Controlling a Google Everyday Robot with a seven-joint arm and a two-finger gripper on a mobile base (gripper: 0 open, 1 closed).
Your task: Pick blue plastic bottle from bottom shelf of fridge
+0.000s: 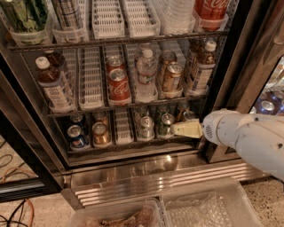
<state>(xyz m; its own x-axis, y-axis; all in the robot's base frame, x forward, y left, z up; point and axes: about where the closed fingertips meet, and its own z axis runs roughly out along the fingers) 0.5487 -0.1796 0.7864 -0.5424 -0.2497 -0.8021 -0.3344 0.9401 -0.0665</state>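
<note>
Only brand I can actually read is the Coca-Cola script, on the red can (119,86) mid-rack and on the red bottle (212,9) up top. My gripper (176,129) hangs right by the lowest cans (145,126).

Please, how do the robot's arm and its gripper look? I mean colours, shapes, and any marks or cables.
The gripper, low at the right side of the fridge, is pale cream-yellow and narrows to a blunt tip. Behind it the arm is white, thick and rounded, with a few small dark dots. No cables or lettering show.
</note>
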